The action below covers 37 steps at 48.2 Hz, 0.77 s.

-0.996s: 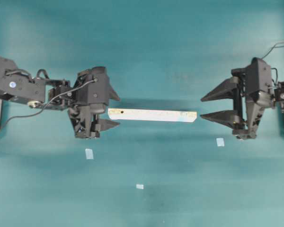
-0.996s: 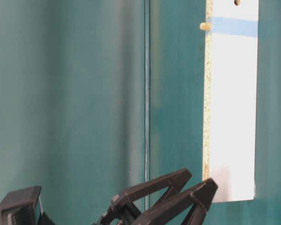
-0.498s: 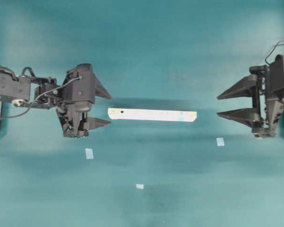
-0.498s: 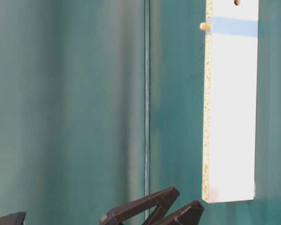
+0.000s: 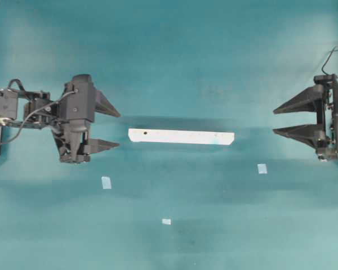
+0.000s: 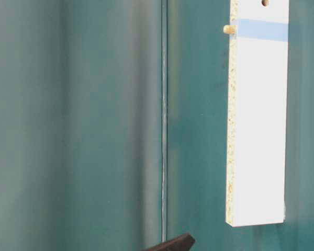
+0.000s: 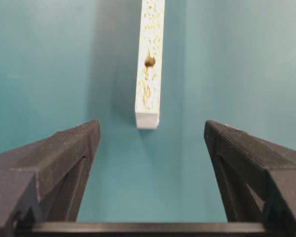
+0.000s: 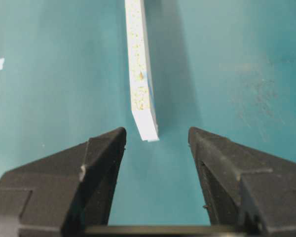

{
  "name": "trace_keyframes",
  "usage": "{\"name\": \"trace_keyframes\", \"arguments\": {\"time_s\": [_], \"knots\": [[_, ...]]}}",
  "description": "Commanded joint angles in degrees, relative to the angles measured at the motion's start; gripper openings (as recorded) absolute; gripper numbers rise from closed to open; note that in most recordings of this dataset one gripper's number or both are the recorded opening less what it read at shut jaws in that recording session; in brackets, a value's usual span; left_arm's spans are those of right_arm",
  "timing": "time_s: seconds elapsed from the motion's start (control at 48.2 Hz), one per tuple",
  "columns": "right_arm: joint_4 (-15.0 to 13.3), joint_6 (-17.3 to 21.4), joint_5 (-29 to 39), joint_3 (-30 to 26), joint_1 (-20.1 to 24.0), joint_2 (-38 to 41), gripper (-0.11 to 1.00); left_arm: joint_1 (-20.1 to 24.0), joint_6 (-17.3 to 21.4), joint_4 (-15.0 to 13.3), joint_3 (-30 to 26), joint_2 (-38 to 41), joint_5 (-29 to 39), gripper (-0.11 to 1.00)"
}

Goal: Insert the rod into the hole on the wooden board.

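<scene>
1. Plainly, the left gripper [image 5: 106, 128] slants downward at the left of the overhead view, jaws spread wide with nothing between them, fingertips pointing at the near end of the wooden board [image 5: 181, 136] but not touching it.
2. Opposite, the right gripper [image 5: 281, 120] sits at the far right edge, jaws likewise parted and empty, tips aimed at the board's other end and well apart from it.
3. Bare teal table [image 5: 174, 62] separates each gripper from the board — the gap on the right is the wider one. Above and below the board the surface carries only three small blue tape squares [image 5: 106, 182], all below it.
4. In the left wrist view the board [image 7: 150, 64] runs straight away from the jaws on its narrow edge, speckled particle grain facing up, with a dark round bore showing near its end.
5. In the table-level view the board's broad white face [image 6: 259, 125] shows a light-blue band — level with it, the rod [image 6: 228, 29] sticks out of the speckled narrow edge as a short cream stub.
6. The hole [image 8: 139, 75] it sits in is marked only by a brownish spot beside a blue fleck in the right wrist view.
</scene>
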Motion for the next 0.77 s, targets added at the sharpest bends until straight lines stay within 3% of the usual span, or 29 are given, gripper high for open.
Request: {"name": "trace_keyframes", "arguments": {"time_s": [0.0,0.747], "knots": [[-0.2,0.1,-0.1,-0.4,-0.3,-0.4,0.67,0.1,0.1,-0.1,-0.1,-1.3,-0.5,0.90],[-0.8,0.2,-0.4,-0.7,-0.4,-0.2,0.67,0.1,0.1,-0.1,0.2,-1.4,-1.3,0.90]]}}
